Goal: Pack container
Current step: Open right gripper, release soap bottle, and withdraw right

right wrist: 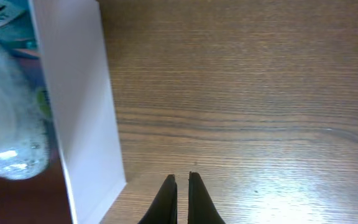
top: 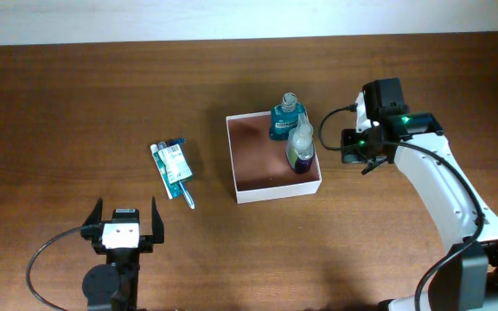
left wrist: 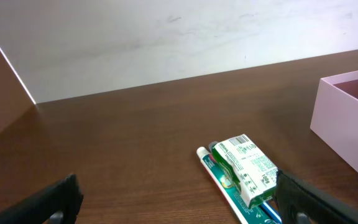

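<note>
Status: packing is part done, as I judge it. Two bottles stand in the container point(top: 279, 191), a teal bottle point(top: 287, 118) in its far right corner and a clear bottle point(top: 300, 145) just in front of it, against the right wall. Three items are not yet packed: a toothpaste tube, a toothbrush and a small white and green pack point(top: 172, 169) lie in a pile on the table point(top: 59, 104), left of the container and apart from it. My right gripper point(top: 346, 145) is fully closed and holds nothing. It sits outside the container, just beside the right wall, level with the clear bottle. My left gripper point(top: 125, 216) is wide open and empty. It is near the front table edge, with the pack ahead of it and slightly to its right. The next step is probably to fetch the pack with the left arm. That calls for a forward reach, jaws aligned across the narrow width of the pack, then a carry right over the container's near wall to the bare floor on its left side.
</note>
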